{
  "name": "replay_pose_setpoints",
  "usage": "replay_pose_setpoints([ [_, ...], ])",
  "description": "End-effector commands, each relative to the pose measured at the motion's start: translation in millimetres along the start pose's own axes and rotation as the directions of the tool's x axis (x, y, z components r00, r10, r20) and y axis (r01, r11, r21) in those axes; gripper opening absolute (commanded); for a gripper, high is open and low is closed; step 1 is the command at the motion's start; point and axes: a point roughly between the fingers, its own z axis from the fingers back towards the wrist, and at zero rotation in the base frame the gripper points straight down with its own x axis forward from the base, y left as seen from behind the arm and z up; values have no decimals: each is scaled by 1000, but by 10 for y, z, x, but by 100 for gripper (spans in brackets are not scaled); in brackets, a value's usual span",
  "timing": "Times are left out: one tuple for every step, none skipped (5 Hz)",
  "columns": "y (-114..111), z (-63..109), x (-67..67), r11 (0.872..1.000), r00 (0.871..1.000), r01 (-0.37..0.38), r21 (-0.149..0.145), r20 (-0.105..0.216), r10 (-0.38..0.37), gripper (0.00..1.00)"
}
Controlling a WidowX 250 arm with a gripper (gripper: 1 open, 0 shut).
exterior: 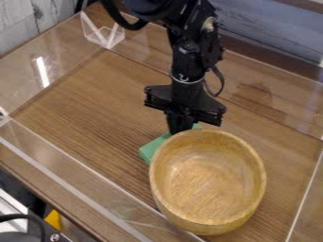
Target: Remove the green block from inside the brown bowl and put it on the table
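Observation:
The green block (153, 147) lies flat on the table (89, 104), against the left outer side of the brown bowl (210, 187), whose rim hides the block's right end. The bowl is empty, showing only its wood grain. My gripper (184, 127) points straight down just above the bowl's far-left rim, to the upper right of the block. Its black fingers are pressed together, with nothing between them. The fingertips stand close to the block and the rim; I cannot tell whether they touch either.
Clear acrylic walls (57, 175) run around the table's edges. A small clear acrylic stand (102, 30) sits at the back left. Bare wood stretches to the left of and behind the bowl.

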Motion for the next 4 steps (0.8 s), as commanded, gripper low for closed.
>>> replay_pose_setpoints([
  [50,-147,17,999,999,47,-2,-3,-47,0],
  [15,-194,24,992,992,126,-10,2,-126,0],
  [-13,-229,35,979,979,203,-17,7,-203,0],
  [51,-188,62,976,976,216,-18,9,-216,0],
])
